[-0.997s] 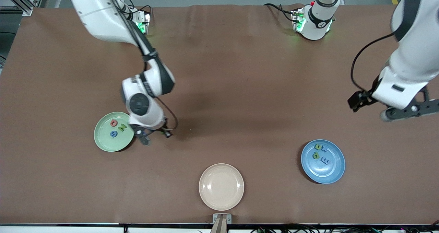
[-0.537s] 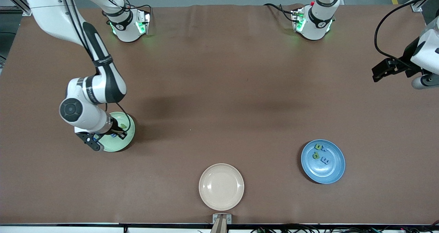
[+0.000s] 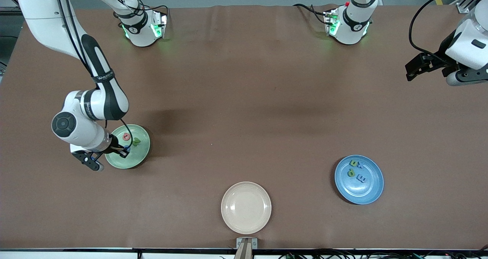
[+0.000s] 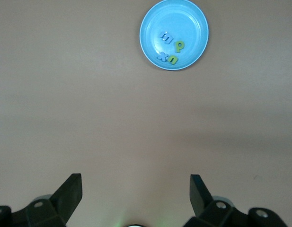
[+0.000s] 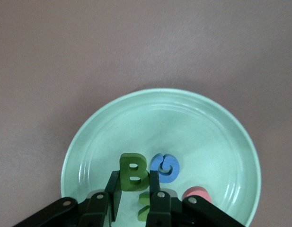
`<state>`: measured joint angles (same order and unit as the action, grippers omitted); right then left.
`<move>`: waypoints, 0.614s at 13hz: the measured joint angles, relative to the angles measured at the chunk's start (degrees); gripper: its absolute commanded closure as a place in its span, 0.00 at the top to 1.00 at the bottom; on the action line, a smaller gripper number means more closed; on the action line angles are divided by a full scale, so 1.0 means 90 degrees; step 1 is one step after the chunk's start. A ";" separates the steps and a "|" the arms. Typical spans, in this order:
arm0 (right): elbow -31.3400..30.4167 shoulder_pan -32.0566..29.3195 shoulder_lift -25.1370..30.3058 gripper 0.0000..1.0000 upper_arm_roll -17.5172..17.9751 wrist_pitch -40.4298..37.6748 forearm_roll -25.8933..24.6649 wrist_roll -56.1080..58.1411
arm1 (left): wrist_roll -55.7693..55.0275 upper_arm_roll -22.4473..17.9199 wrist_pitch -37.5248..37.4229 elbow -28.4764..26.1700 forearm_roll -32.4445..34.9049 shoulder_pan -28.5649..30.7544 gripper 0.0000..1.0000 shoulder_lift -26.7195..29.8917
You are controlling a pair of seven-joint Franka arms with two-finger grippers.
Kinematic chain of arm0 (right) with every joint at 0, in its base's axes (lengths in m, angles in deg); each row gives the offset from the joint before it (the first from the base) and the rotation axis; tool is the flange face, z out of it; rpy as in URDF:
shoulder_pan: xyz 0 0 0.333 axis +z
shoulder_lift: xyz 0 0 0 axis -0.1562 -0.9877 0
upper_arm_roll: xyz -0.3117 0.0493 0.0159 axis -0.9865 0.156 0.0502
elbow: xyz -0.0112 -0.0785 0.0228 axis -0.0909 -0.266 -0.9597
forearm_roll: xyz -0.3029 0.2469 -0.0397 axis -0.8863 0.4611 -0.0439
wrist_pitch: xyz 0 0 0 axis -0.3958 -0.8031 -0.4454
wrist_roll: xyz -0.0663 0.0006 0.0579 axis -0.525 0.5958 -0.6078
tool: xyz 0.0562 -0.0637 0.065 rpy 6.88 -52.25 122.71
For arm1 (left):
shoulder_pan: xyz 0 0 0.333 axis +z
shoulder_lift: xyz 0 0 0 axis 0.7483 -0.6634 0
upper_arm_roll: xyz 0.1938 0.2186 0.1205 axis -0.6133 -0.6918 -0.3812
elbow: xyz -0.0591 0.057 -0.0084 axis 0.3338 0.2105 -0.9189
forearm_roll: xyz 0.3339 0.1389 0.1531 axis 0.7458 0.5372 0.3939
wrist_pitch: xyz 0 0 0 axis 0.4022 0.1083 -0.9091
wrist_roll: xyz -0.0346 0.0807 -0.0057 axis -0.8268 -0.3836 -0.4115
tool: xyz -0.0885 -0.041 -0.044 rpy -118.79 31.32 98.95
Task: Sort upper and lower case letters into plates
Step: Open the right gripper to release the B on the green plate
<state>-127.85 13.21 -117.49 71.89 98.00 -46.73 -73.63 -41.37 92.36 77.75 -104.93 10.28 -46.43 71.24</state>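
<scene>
My right gripper (image 5: pixel 134 182) is shut on a green letter B (image 5: pixel 133 171) and hangs over the mint green plate (image 5: pixel 202 127). In that plate lie a blue letter (image 5: pixel 165 168), a pinkish red letter (image 5: pixel 198 194) and a green letter (image 5: pixel 144 208) partly hidden by my fingers. In the front view the right gripper (image 3: pixel 90 161) shows at the green plate's (image 3: pixel 133 160) rim. The blue plate (image 3: pixel 366 192) holds several letters (image 4: pixel 172 47). My left gripper (image 4: pixel 136 184) is open and empty, high over bare table at the left arm's end (image 3: pixel 467 77).
A beige plate (image 3: pixel 246 207) with nothing in it stands near the table's front edge, between the two coloured plates. The brown table (image 3: pixel 244 118) stretches bare between the plates and the arm bases.
My right arm swung from beside the green plate to over it, toward the right arm's end, still shut on the B. The left arm drew back toward its base.
</scene>
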 measured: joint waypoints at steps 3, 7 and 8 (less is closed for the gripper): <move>0.0002 0.0027 -0.0101 0.02 0.0102 0.0043 0.0009 0.0000 | 0.0005 0.0006 0.0019 -0.0003 -0.0030 -0.0020 1.00 0.0000; 0.0005 0.0101 -0.0132 0.84 0.0163 0.0046 0.0015 0.0000 | 0.0008 0.0013 0.0045 0.0006 -0.0038 -0.0044 1.00 0.0028; 0.0006 0.0101 -0.0135 1.00 0.0162 0.0047 0.0015 0.0000 | 0.0008 0.0014 0.0105 0.0018 -0.0054 -0.0047 1.00 0.0032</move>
<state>-127.80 14.12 -118.70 73.35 98.42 -46.59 -73.63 -41.30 92.48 78.70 -104.77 9.80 -46.86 71.53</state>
